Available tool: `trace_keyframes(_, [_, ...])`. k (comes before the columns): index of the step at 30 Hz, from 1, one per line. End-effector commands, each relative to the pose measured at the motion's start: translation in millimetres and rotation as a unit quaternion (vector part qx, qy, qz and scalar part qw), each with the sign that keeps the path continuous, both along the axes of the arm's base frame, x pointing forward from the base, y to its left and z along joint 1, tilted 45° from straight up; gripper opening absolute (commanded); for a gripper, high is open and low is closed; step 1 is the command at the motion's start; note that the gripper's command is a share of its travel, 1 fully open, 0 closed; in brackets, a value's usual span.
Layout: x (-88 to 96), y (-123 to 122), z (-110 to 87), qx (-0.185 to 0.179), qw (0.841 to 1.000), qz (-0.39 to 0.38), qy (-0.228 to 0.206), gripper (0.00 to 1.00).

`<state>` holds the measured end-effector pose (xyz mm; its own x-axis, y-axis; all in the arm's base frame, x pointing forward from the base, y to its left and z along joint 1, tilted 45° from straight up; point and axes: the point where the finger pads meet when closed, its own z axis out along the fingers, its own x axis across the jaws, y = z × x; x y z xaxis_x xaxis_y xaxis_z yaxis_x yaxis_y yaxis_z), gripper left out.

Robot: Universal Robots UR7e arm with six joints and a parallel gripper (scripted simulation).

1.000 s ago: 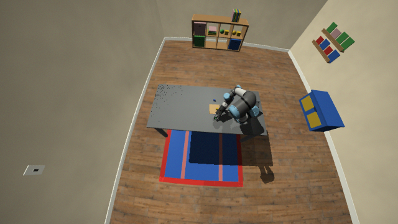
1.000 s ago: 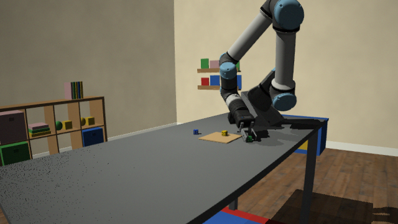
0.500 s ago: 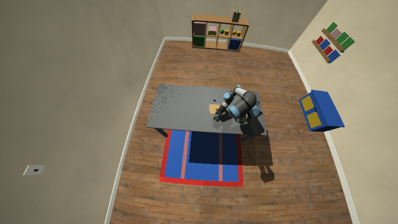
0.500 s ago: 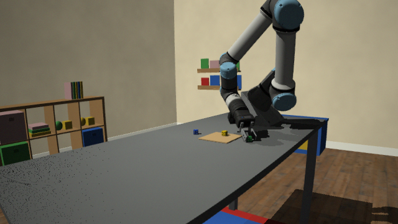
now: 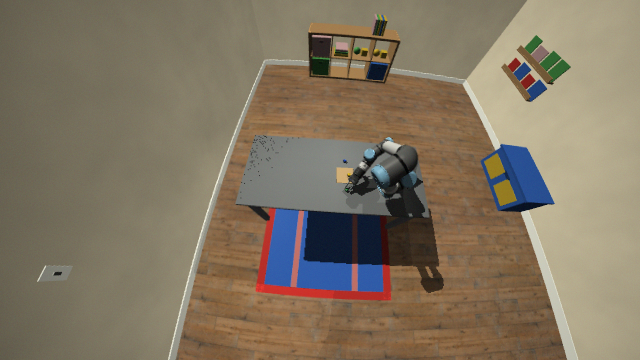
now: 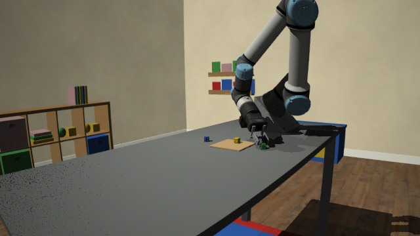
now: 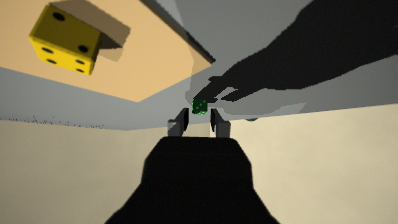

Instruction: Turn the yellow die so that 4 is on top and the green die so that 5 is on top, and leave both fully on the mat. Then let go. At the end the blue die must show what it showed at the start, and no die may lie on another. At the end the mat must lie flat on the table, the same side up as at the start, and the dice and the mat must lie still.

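Single arm point(image 6: 298, 49) of pale grey tubular links, light blue round joint caps point(image 6: 302, 10), dark grey joint housings, white band above the wrist, boxy black tool point(image 6: 261, 137) with two slim grey fingers

Green die point(image 7: 200, 106): dark green with lighter pips, just beyond the tips of the hand point(image 7: 198, 121), whose body is black with grey fingers. Yellow die point(image 7: 65, 41): bright yellow, black pips, up and left of the hand on the tan mat point(image 7: 125, 60). Blue die point(image 6: 206, 139): deep blue, past the mat. Counter point(image 6: 138, 177): plain dark grey.
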<state>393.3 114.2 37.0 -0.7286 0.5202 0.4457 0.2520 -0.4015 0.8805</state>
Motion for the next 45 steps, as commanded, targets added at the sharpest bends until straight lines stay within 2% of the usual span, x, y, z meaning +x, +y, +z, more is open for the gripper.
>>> trace_keyframes(1, [-8.6,-10.6,-2.3,0.0,1.0,0.0,0.0,0.7])
trace_keyframes(11, [-17.7,-21.5,-4.6,0.0,1.0,0.0,0.0,0.7])
trace_keyframes(22, [-18.7,-23.9,-3.5,0.0,1.0,0.0,0.0,0.7])
trace_keyframes(36, [-22.7,-60.1,32.5,-0.001,1.0,0.0,0.0,0.7])
trace_keyframes(45, [-23.2,-64.9,37.3,-0.001,1.0,0.0,0.0,0.7])
